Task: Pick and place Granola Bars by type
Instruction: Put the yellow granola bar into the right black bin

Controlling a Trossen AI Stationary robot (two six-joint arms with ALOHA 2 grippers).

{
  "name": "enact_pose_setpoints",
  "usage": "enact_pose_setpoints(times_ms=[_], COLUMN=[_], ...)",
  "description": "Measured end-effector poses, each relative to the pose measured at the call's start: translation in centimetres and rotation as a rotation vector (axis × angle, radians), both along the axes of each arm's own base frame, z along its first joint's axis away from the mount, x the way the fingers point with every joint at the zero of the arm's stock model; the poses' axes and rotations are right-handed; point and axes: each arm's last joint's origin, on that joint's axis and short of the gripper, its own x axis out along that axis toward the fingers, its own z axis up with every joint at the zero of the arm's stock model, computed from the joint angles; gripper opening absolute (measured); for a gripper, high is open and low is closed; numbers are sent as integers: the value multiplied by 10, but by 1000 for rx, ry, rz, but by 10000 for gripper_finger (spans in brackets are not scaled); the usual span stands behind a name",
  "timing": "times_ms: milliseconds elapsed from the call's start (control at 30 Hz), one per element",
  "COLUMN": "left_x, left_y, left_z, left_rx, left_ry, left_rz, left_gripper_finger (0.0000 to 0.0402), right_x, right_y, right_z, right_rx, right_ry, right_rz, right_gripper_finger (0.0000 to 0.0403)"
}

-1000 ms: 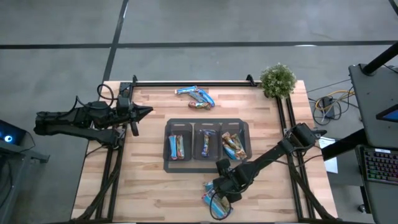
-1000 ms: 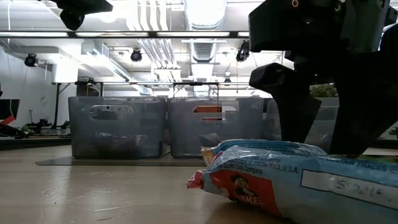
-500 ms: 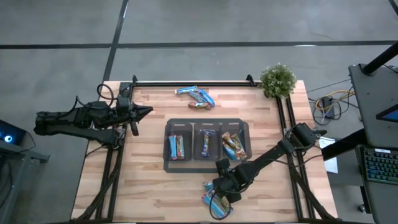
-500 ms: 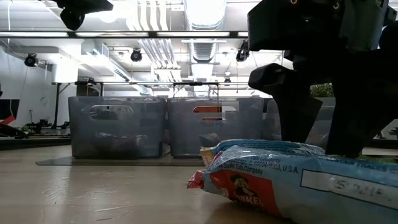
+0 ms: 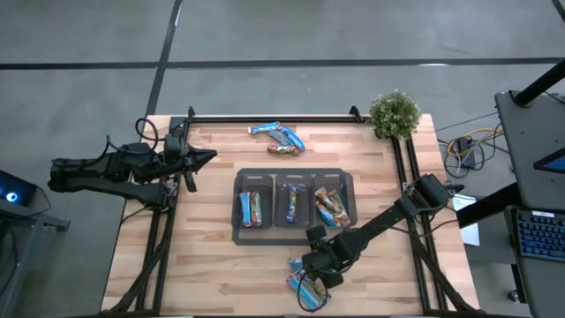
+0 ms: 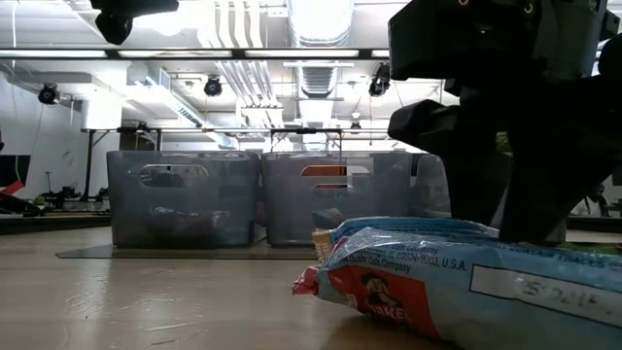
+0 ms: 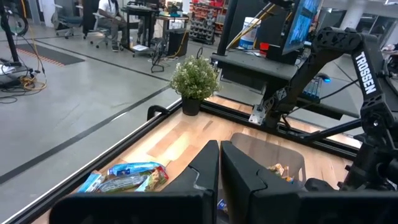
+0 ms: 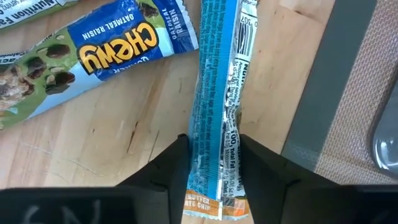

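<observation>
Right claw (image 8: 214,165) low at worktop (image 5: 212,265) near edge, fingers pinching light-blue bar (image 8: 217,93) on edge across its narrow width, ready for lift. Chewy bar (image 8: 93,56) just beside. Tray (image 5: 294,174) mid-worktop, bars sorted per compartment. Left claw (image 7: 219,163) pressed together, parked at left edge.

right gripper (image 8: 214,163) low at the table's near edge, fingers pinching a bar, left gripper (image 5: 210,157) shut, parked at the left edge

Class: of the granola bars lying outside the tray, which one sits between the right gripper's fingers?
The light blue bar lying back-side up, its nutrition panel showing; the right gripper straddles it. The Chewy-labelled bar lies beside, untouched.
</observation>
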Motion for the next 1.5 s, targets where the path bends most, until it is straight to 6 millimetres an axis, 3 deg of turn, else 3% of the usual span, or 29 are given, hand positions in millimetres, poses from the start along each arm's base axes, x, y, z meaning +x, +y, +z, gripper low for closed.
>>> enact_pose_setpoints(times_ms=[467, 1500], left_x=[0, 0], left_y=[0, 0], left_z=[0, 0], left_rx=[2, 1], left_ry=[0, -1], left_rz=[-1, -1], left_gripper_finger=[0, 0], right_x=[0, 2], right_y=[0, 2], right_z=[0, 3], right_rx=[29, 28], right_ry=[14, 9], right_rz=[4, 12], right_gripper_finger=[77, 59])
